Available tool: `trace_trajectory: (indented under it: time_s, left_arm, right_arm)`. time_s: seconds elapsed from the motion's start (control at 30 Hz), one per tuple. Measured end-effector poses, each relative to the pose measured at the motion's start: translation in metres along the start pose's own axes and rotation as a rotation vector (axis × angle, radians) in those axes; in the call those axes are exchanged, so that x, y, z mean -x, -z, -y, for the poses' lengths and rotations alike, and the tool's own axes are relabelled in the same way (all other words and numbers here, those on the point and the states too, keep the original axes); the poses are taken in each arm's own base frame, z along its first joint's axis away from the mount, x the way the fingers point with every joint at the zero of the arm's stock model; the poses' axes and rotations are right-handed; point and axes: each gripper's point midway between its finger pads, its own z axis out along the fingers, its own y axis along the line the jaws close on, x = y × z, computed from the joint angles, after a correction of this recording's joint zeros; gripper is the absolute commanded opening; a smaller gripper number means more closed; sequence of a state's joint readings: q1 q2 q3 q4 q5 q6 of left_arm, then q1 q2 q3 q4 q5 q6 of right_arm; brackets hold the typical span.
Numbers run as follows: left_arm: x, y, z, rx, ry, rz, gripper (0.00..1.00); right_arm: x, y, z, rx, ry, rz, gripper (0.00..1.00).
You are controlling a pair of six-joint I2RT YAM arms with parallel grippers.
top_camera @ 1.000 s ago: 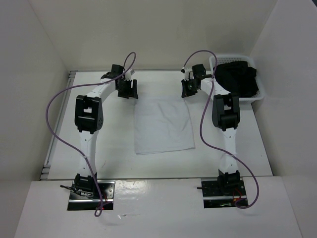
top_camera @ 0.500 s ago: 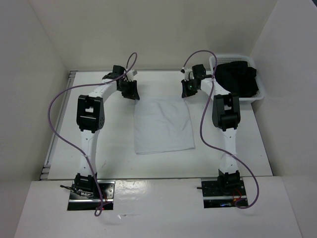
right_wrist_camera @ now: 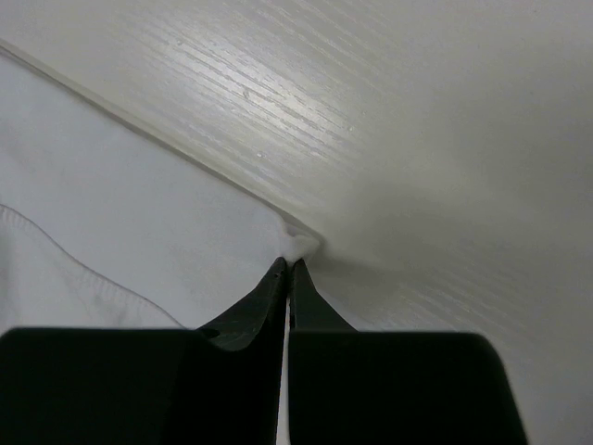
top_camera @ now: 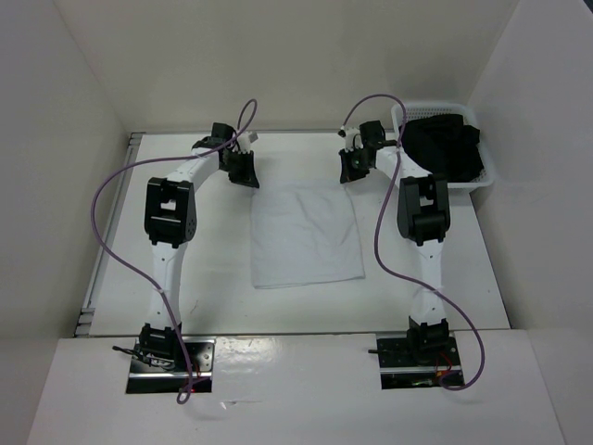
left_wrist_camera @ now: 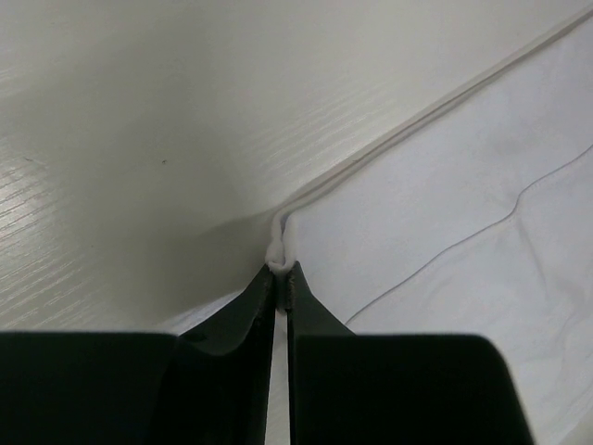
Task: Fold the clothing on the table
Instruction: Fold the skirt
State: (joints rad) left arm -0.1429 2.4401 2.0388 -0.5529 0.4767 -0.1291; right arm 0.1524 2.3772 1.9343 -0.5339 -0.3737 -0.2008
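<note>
The clothing (top_camera: 306, 234), a thin white garment, lies as a flat rectangle in the middle of the table (top_camera: 222, 297). My left gripper (top_camera: 250, 182) sits at its far left corner. In the left wrist view that gripper (left_wrist_camera: 281, 271) is shut on a small pinch of the clothing (left_wrist_camera: 445, 204) at its edge. My right gripper (top_camera: 347, 178) sits at the far right corner. In the right wrist view this gripper (right_wrist_camera: 288, 264) is shut on a bunched tip of the clothing (right_wrist_camera: 111, 195).
A white slotted basket (top_camera: 491, 171) holding a black garment (top_camera: 447, 144) stands at the back right, close to the right arm. White walls enclose the table on the left, back and right. Purple cables loop off both arms.
The left gripper has closed from open onto the far left corner of the clothing. The right gripper has stayed shut at the far right corner. The clothing has not shifted.
</note>
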Motion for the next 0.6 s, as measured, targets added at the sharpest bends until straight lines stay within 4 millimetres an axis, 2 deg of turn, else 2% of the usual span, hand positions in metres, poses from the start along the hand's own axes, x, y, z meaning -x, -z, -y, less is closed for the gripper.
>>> trace_trajectory:
  time_s: [0.17,0.3,0.5,0.6]
  left_arm:
    - [0.001,0.003,0.001,0.000,-0.019,0.001,0.07]
    - [0.002,0.015,0.011,-0.004,-0.054,0.007,0.07]
    - [0.019,0.053,0.035,-0.006,-0.124,0.062,0.07]
    - [0.031,0.070,0.042,0.015,-0.145,0.102,0.07]
  right_arm:
    - [-0.007,0.008,-0.002,-0.010,0.004,-0.010,0.00]
    - [-0.008,0.020,-0.005,-0.021,0.015,-0.012,0.00]
    - [0.007,0.058,-0.013,-0.056,0.047,0.044,0.00]
    - [0.025,0.081,-0.016,-0.097,0.075,0.104,0.00]
